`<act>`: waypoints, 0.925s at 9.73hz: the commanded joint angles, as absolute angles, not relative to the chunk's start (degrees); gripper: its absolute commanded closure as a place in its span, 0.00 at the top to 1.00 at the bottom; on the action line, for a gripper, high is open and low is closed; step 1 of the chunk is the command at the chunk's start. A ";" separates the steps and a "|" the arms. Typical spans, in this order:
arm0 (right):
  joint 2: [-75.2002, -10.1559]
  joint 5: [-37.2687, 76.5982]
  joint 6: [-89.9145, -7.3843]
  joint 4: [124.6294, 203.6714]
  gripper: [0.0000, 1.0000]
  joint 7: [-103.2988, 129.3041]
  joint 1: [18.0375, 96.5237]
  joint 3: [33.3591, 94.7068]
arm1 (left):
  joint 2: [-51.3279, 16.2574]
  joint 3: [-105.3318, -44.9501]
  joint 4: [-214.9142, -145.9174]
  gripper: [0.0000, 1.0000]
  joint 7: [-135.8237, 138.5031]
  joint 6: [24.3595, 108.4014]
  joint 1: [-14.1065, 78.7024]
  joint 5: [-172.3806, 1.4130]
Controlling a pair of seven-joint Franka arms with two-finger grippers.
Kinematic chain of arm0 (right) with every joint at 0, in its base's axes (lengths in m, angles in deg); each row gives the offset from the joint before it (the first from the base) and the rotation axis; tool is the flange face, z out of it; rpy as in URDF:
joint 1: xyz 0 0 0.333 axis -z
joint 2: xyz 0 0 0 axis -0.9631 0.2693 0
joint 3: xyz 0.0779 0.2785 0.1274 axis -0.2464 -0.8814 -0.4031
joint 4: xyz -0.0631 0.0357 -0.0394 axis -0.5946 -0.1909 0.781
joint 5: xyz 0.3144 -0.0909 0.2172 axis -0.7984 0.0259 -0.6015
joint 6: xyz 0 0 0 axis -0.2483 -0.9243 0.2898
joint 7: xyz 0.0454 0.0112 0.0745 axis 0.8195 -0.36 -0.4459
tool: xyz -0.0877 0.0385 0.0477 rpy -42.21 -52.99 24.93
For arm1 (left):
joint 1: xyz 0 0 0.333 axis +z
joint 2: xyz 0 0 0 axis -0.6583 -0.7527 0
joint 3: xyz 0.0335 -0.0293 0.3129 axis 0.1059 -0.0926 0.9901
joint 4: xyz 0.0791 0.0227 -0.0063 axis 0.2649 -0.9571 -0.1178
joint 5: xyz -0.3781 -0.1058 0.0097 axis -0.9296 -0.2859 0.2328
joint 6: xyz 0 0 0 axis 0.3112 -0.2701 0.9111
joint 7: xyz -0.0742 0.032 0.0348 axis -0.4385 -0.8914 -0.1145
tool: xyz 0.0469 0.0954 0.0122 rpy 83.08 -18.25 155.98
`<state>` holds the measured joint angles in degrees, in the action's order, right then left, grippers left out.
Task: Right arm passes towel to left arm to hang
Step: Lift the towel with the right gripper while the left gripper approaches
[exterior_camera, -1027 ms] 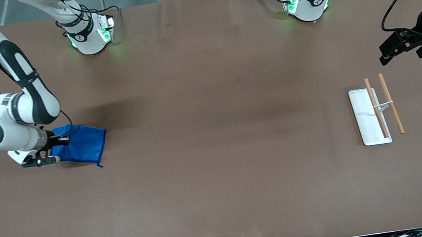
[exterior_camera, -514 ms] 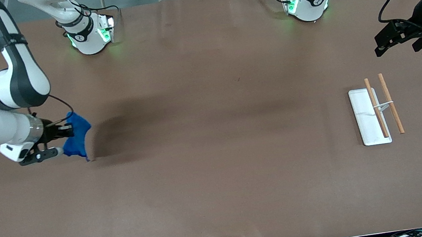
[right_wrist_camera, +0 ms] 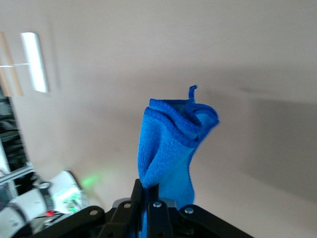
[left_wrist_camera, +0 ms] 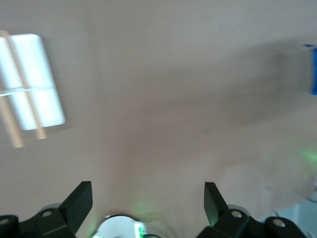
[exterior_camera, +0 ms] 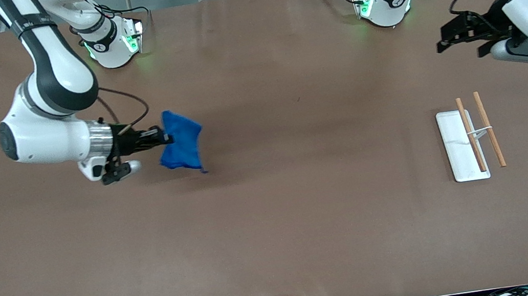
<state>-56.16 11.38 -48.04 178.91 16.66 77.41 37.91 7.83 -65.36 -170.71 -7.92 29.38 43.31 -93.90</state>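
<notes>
My right gripper (exterior_camera: 165, 139) is shut on the blue towel (exterior_camera: 181, 140) and holds it in the air over the table toward the right arm's end. The towel hangs bunched from the fingers, its loop at the low corner. In the right wrist view the towel (right_wrist_camera: 171, 144) stands folded out of the shut gripper (right_wrist_camera: 148, 196). My left gripper (exterior_camera: 443, 43) is open and empty, up in the air over the table at the left arm's end. In the left wrist view its gripper (left_wrist_camera: 147, 201) shows spread fingers over bare table, and a corner of the towel (left_wrist_camera: 312, 69) shows at the edge.
A white tray-like base (exterior_camera: 457, 152) with two wooden rods (exterior_camera: 488, 128) lies on the table toward the left arm's end, nearer the front camera than the left gripper. It also shows in the left wrist view (left_wrist_camera: 47, 96). The brown table (exterior_camera: 301, 189) spreads between the arms.
My right arm has lifted the towel off the table and carried it toward the middle. My left gripper has moved toward the middle too and a little farther from the front camera.
</notes>
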 commanded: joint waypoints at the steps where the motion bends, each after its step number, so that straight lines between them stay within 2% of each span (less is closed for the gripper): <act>1: -56.83 -2.39 -52.70 179.56 0.00 17.20 77.64 31.90 | 8.53 -65.25 -179.11 0.99 -10.38 30.08 43.63 -102.99; 4: -56.65 -22.08 -65.54 178.08 0.00 17.11 76.32 21.70 | 9.22 -65.25 -190.79 1.00 -15.27 36.29 43.20 -119.59; 6: -56.30 -31.07 -66.36 175.09 0.00 17.11 75.53 18.69 | 10.19 -65.78 -199.83 1.00 -22.29 42.61 42.23 -126.55; 8: -55.95 -41.87 -66.36 173.07 0.00 17.20 73.07 18.59 | 10.81 -65.87 -209.95 1.00 -30.39 46.50 41.96 -141.62; 9: -55.86 -45.32 -66.36 172.10 0.00 17.20 72.36 18.59 | 10.38 -65.87 -211.47 1.00 -31.73 46.95 40.75 -147.45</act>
<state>-56.18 -40.48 -66.32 173.40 16.73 73.16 18.79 9.06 -65.83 -205.98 -28.80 44.29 41.80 -141.86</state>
